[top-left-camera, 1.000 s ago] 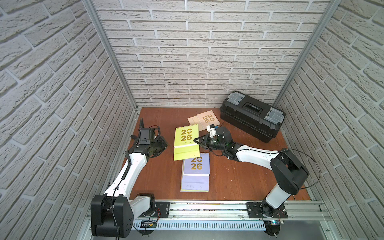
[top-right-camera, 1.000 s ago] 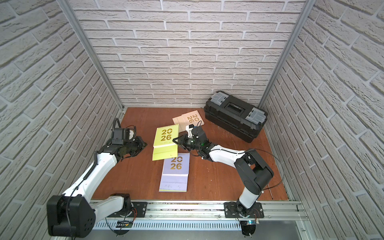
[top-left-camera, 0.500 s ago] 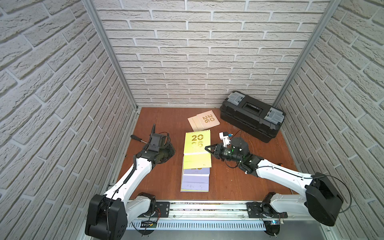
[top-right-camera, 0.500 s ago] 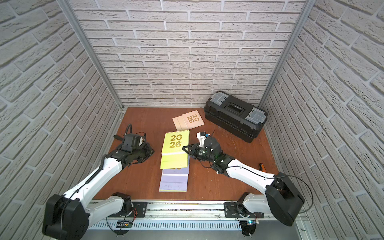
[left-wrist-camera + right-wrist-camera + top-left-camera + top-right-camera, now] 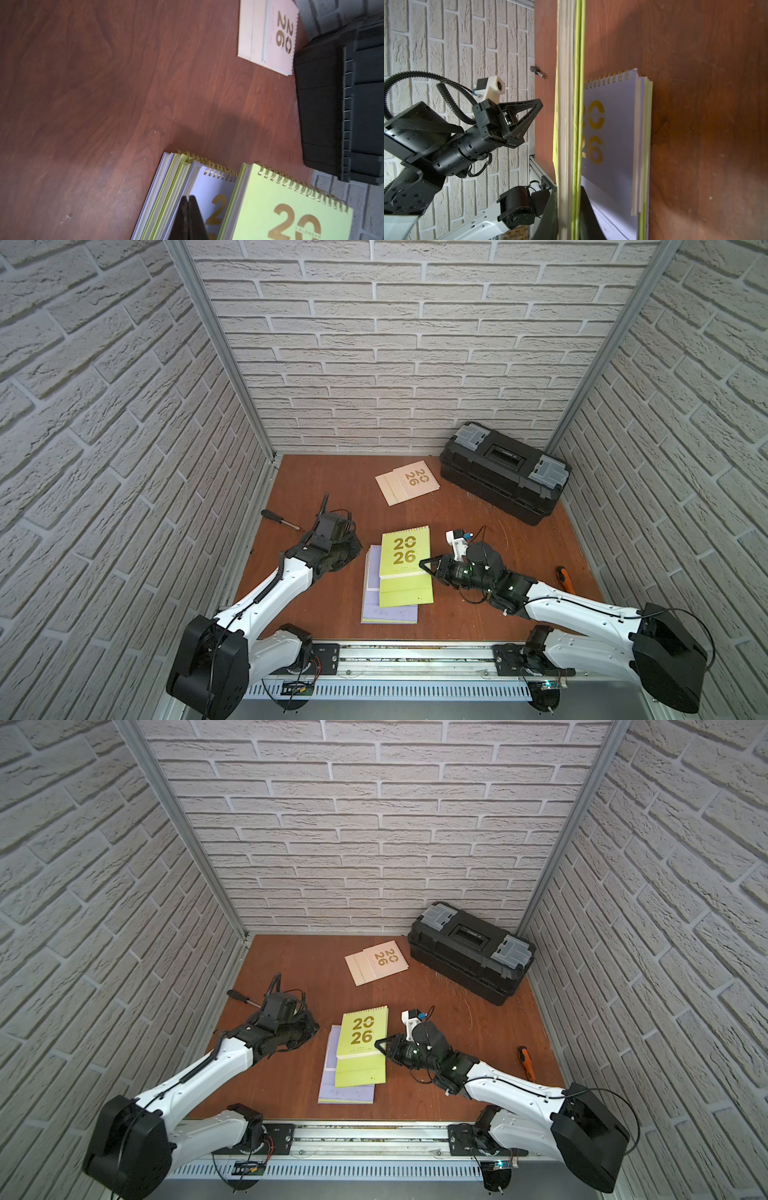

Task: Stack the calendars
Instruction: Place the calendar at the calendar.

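My right gripper is shut on the right edge of a lime green calendar. It holds that calendar over a stack of calendars topped by a lavender one, shifted a little to the far side. In the right wrist view the green calendar is edge-on between the fingers, above the lavender cover. My left gripper is shut and empty, just left of the stack. A cream calendar lies alone at the back.
A black toolbox stands at the back right by the wall. A black screwdriver lies at the left edge behind my left arm. An orange-handled tool lies at the right edge. Brick walls close in three sides.
My right gripper has carried the green calendar from the middle toward the near side, over the lavender-topped stack. My left arm has swung in beside the stack.
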